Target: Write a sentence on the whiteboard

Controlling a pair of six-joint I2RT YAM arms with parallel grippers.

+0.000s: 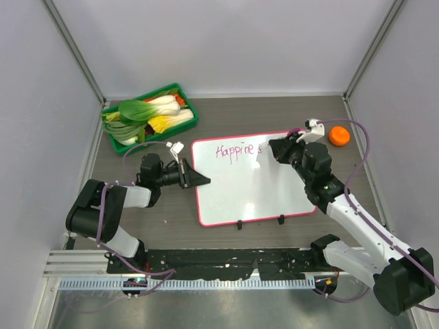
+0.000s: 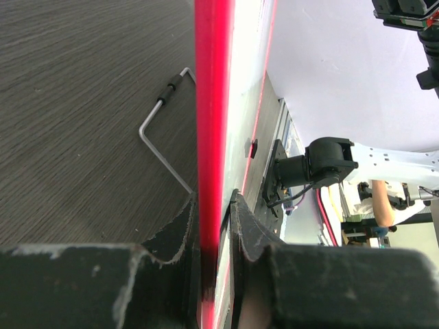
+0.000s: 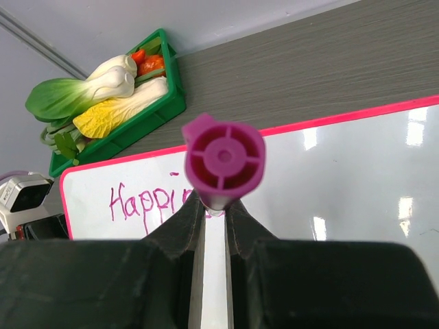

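We saw the whiteboard [image 1: 254, 185] propped up at a slant on the dark desk [image 1: 226, 116], just right of the centre of the overhead view, its pink-red frame around it and two small black feet at its lower edge. The sentence [image 1: 236, 150] ran along the upper left part of the board in thin magenta letters, reading roughly "Happine s".

The left pincer [image 1: 202, 180] reached in from the left of the frame and was clenched on the board's left edge. In the left wrist view its fingers [image 2: 185, 226] sat on either side of the red frame [image 2: 212, 103], touching it. A bent metal rod [image 2: 161, 130] lay on the desk just left of that frame.

The right pincer [image 1: 278, 147] stood over the upper right part of the board, at the right end of the writing. In the right wrist view it [image 3: 215, 209] was grasping a purple marker [image 3: 223, 162] whose round rear end faced the camera. Behind it we read "Happi" [image 3: 144, 202] on the glossy white surface [image 3: 343, 178].

A green tray [image 1: 192, 118] with bok choy [image 1: 140, 110] and other vegetables sat in the upper left, near the board's corner but apart from it. A small orange object [image 1: 339, 136] lay at the upper right, off the board
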